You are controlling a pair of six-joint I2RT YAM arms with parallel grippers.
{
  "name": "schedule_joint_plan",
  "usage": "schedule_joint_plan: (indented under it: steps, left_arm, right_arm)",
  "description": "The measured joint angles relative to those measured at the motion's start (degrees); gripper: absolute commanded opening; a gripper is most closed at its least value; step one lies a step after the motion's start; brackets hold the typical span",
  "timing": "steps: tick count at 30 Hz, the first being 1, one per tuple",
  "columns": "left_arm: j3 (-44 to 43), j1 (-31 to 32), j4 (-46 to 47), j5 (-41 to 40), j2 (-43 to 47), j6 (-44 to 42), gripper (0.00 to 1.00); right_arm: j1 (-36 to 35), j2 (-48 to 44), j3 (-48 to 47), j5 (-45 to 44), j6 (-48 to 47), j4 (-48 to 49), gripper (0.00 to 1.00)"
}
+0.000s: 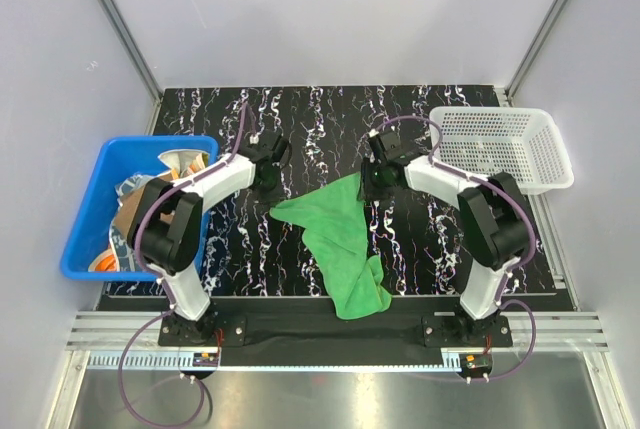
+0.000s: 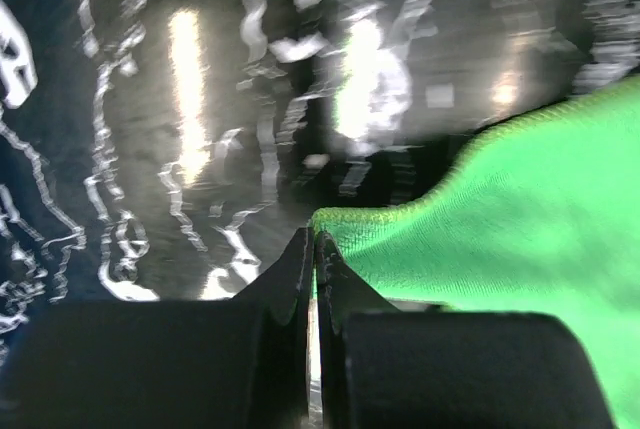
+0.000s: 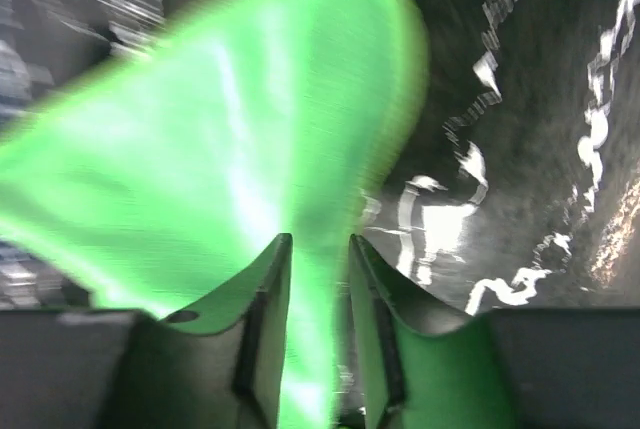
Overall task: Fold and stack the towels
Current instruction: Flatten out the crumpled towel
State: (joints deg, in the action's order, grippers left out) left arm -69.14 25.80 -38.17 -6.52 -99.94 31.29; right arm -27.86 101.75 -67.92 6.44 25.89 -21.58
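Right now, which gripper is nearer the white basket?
Right. The right gripper sits left of the basket, at a corner of the green towel; the left gripper is at another corner, on the side of the blue bin.

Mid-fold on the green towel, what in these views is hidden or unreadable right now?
- Right wrist view: motion blur smears the green towel; whether the jaws of the right gripper pinch it is unclear.
- Top view: the left arm covers part of the blue bin, so the towels inside cannot be counted.
- Left wrist view: the left gripper is shut on a towel corner; the rest runs off the right edge.
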Motion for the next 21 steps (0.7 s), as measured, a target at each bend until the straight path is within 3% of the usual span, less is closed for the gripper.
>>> schedule_joint_plan:
  steps: [4,11,21]
  left_arm:
    - [1.0,-0.3,-1.7,-1.8,-1.6,-0.9,0.00]
    - [0.5,-0.4,-2.1,-3.8,-3.0,-1.8,0.00]
    - [-0.4,-0.9,-2.0,-3.8,-4.9,-2.6,0.00]
  right_arm:
    - [0.2,3.0,-0.3,-0.2,-3.1,-2.6,0.42]
    - [2.8,5.4,-9.4,2.2,-9.0,-1.0,0.41]
    - [5.4,18.5,-17.7,5.2,-16.1,-0.3,0.40]
